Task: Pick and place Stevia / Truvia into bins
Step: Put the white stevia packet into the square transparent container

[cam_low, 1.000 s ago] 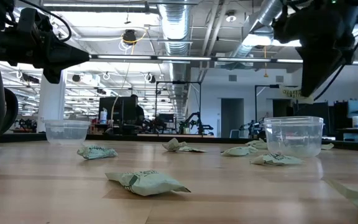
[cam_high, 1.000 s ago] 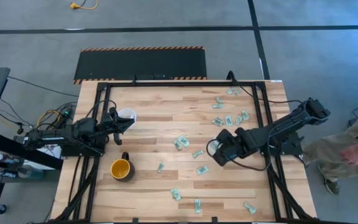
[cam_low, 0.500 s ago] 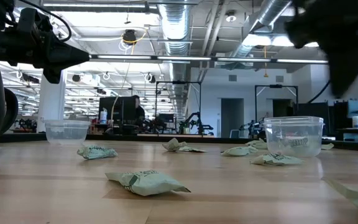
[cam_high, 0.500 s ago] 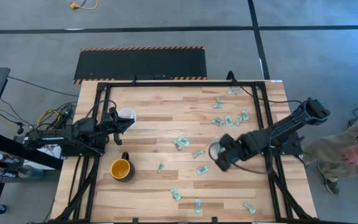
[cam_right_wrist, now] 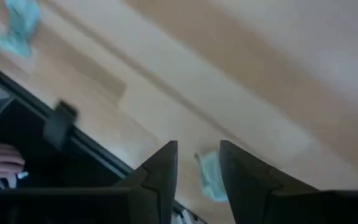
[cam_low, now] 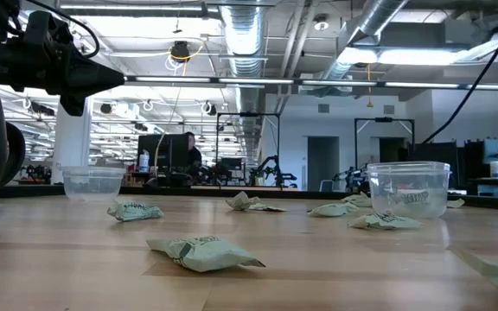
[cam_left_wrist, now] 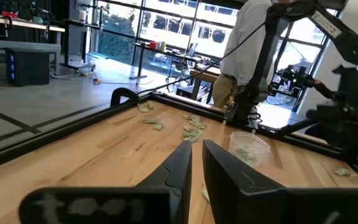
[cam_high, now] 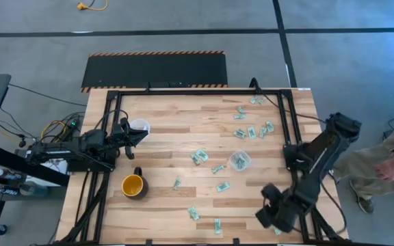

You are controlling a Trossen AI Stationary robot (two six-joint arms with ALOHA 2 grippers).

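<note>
Pale green sachets (cam_high: 199,156) lie scattered over the table (cam_high: 169,130); one clear cup (cam_high: 239,160) stands mid-table, another (cam_high: 139,126) near the left edge. My right gripper (cam_right_wrist: 197,165) hovers at the front right corner, fingers parted, empty. My left gripper (cam_left_wrist: 196,163) waits beside the left cup, fingers narrow, empty.

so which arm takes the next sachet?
Right. The right gripper hangs over the table's near right corner with a sachet showing between its open fingers. The left gripper is parked by the far cup.
</note>
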